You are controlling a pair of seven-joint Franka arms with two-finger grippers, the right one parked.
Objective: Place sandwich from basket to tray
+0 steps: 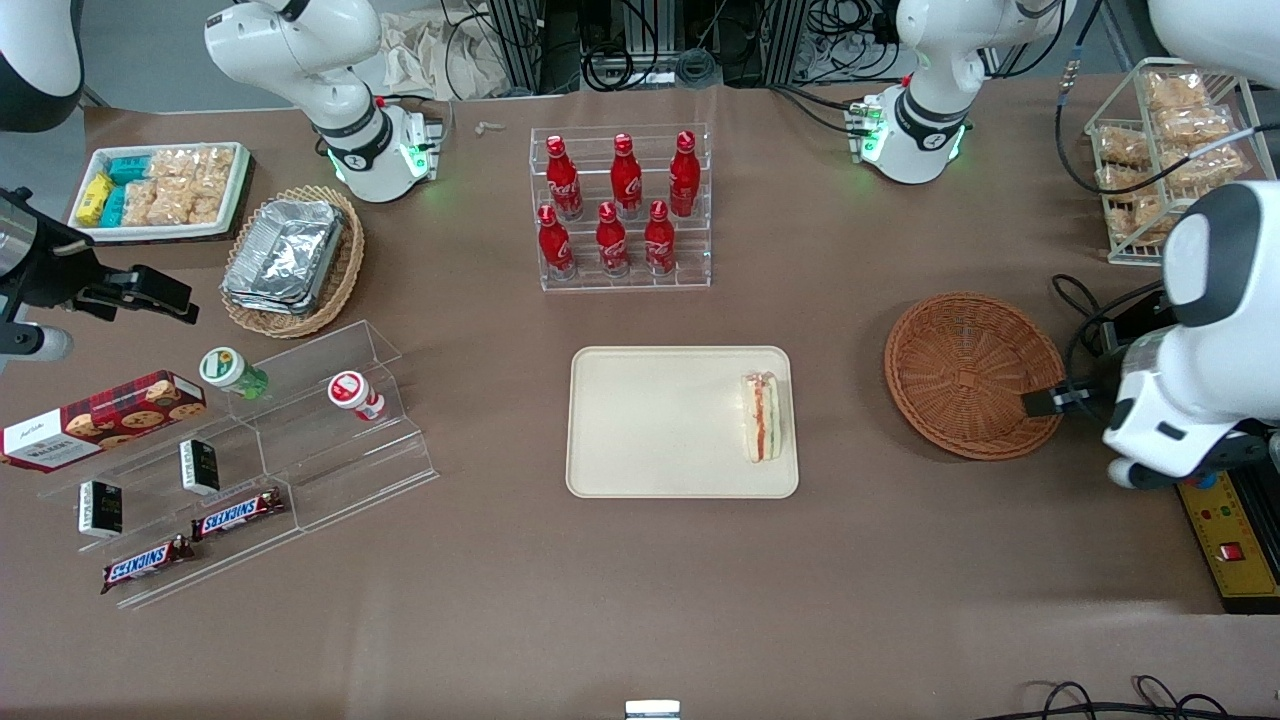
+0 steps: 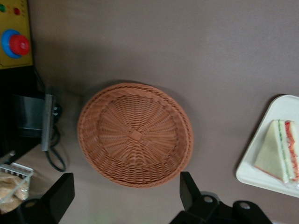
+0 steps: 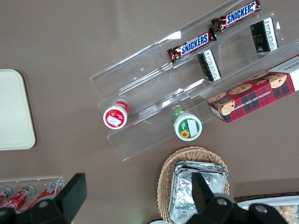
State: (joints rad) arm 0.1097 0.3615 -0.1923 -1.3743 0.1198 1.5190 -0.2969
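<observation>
Sandwich (image 1: 762,416) lies on tray (image 1: 680,421) at the edge nearest the empty basket (image 1: 972,374); gripper (image 2: 126,196) above basket, fingers wide, empty; wedge likely soft, light, best pinched gently across bread faces.

Front camera high over whole table, left wrist camera looking down, sharing basket (image 1: 972,372) (image 2: 135,134), gripper (image 2: 126,193) above.

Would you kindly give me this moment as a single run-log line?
sandwich: on tray, at its basket-side edge | basket: empty | gripper: open, holding nothing, above basket's edge toward the working arm's end
</observation>
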